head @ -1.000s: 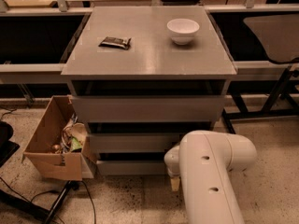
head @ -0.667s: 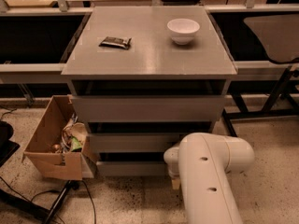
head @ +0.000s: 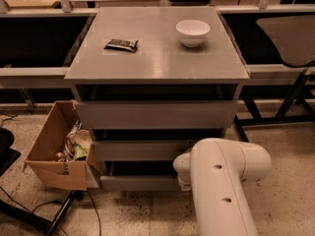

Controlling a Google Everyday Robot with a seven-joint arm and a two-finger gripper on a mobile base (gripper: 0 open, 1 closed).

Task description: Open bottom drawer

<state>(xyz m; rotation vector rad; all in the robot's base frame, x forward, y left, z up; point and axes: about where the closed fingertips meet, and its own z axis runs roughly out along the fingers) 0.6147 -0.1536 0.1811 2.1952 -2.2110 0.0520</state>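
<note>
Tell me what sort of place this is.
Probably a robotics lab or workshop: metal-framed workbenches behind the grey drawer cabinet, a cardboard box of scraps on the speckled floor. The gripper sits low by the bottom drawer, behind the arm.

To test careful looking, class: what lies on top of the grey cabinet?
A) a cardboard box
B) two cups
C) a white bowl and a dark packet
C: a white bowl and a dark packet lie on the cabinet top, while the hand sits low at the right end of the bottom drawer, mostly behind the white arm.
</note>
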